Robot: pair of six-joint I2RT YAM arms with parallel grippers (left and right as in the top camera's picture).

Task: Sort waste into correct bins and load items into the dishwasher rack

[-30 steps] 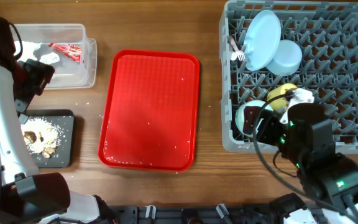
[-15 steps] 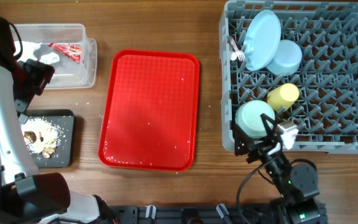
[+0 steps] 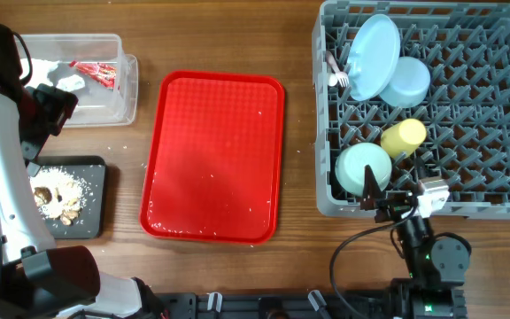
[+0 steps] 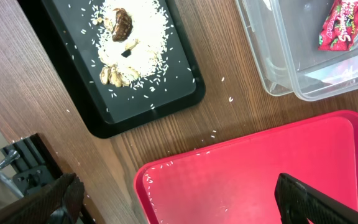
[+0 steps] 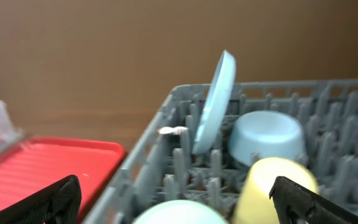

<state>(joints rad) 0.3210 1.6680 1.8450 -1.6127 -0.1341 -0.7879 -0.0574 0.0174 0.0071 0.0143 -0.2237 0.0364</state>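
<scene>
The grey dishwasher rack holds a light blue plate on edge, a light blue bowl, a yellow cup, a pale green bowl and a white fork. My right gripper is open and empty at the rack's front edge, with the plate and cup ahead of it. The clear tub holds a napkin and a red wrapper. The black tray holds food scraps. My left gripper is open and empty. No spoon shows.
The red serving tray lies mid-table with a few white grains on it, and it also shows in the left wrist view. Loose grains lie on the wood between the black tray and the tub.
My right gripper has let go of the pale green bowl, left it in the rack's front left corner, and drawn back to the front edge. The left arm has not moved.
</scene>
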